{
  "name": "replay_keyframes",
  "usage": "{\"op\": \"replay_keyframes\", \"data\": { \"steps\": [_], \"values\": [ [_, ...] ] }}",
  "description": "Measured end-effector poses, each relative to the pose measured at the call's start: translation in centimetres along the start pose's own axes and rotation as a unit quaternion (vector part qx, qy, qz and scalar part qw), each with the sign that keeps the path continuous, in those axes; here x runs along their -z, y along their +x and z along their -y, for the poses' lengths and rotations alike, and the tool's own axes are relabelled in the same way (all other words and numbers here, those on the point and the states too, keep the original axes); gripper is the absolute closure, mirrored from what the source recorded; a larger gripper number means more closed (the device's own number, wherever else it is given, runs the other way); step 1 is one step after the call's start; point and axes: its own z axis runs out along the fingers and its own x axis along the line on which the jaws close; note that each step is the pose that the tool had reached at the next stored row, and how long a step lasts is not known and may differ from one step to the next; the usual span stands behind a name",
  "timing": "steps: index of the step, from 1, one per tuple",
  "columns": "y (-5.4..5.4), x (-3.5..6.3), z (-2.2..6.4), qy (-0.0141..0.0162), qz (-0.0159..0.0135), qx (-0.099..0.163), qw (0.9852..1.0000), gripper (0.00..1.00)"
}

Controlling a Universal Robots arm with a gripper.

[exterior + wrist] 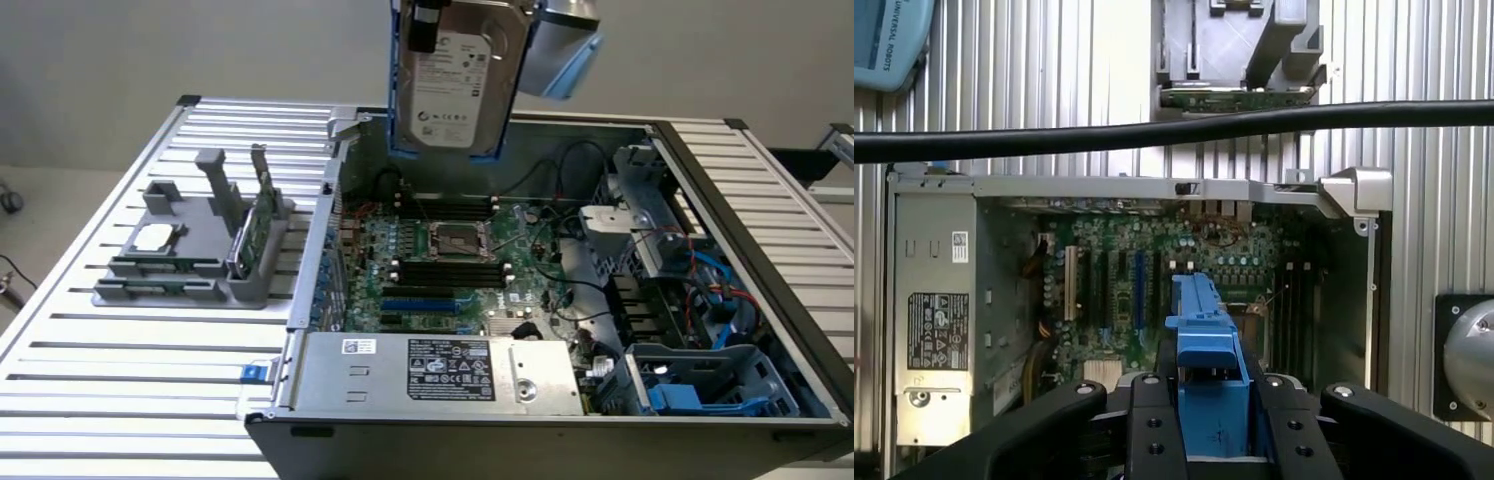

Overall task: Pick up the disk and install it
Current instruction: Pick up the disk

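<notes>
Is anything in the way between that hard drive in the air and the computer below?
Nothing visible. The gripper holds the disk above the open case, with bare air beneath it. Loose cables lie inside the case toward the exterior view's right.

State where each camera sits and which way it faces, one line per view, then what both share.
Exterior view: off the arm, raised beside one long side of the open computer case, looking down along the slatted table; the end effector shows at the top, holding the disk upright above the case.
Wrist view: on the wrist, facing straight down into the case; black fingers clamp the disk's blue carrier.
Shared: disk, motherboard, power supply, grey holder.
</notes>
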Motion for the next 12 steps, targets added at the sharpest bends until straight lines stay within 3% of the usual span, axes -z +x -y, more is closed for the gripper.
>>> {"op": "replay_keyframes", "data": {
  "steps": [12],
  "values": [
    [3.1,0.35,3.34,0.0002,0.0011,0.000,1.0000,0.67]
  ]
}}
